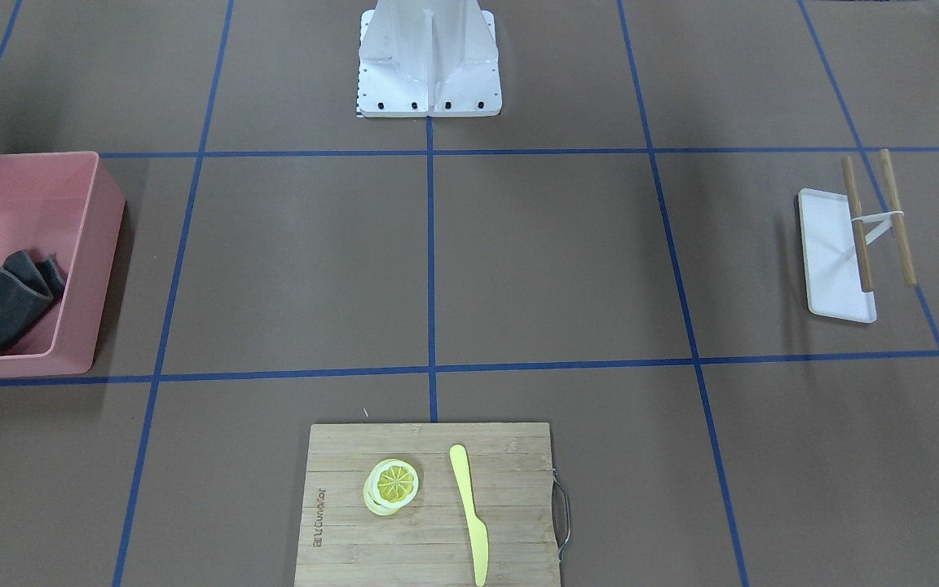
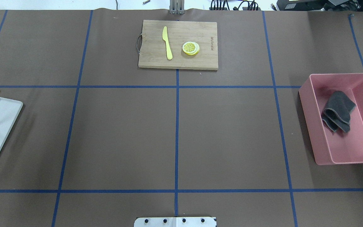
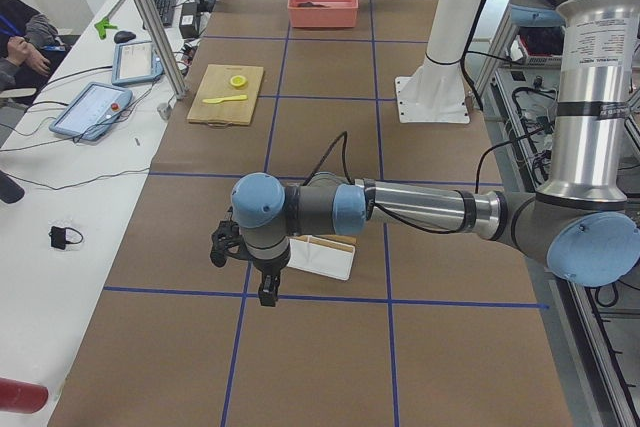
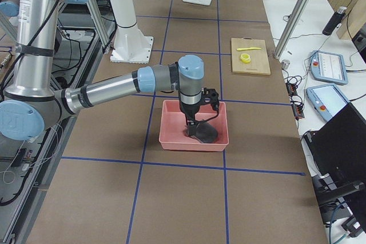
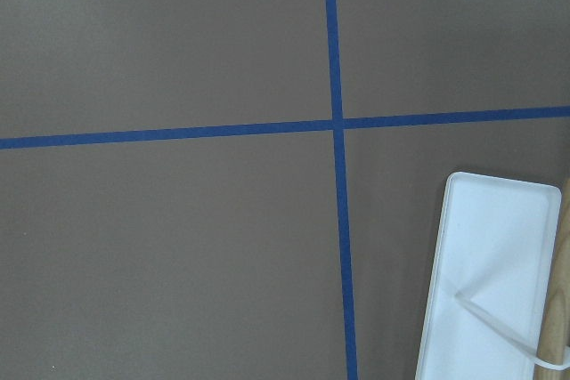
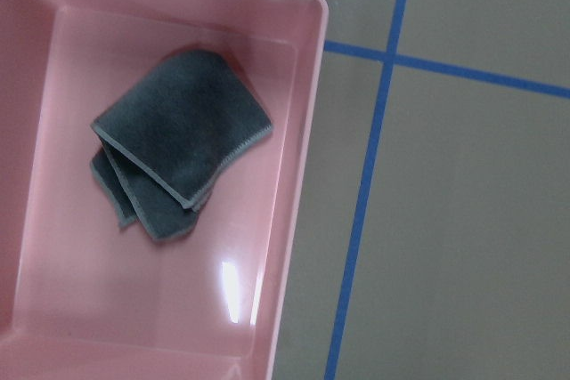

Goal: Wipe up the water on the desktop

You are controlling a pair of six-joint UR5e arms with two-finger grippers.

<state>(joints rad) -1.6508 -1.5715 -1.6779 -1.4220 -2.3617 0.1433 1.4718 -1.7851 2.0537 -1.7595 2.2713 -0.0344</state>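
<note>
The bench (image 2: 232,132) lies stiff beneath the right pincer (image 4: 193,125) (parted or clenched, I cannot tell), and in the pink bin (image 6: 303,157) below it sits the grey cloth (image 6: 174,131) — it looks soft and light, best pinched at its raised fold.

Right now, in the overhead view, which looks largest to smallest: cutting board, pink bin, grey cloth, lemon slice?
1. pink bin, even though the frame edge slightly crops it
2. cutting board
3. grey cloth
4. lemon slice
</note>
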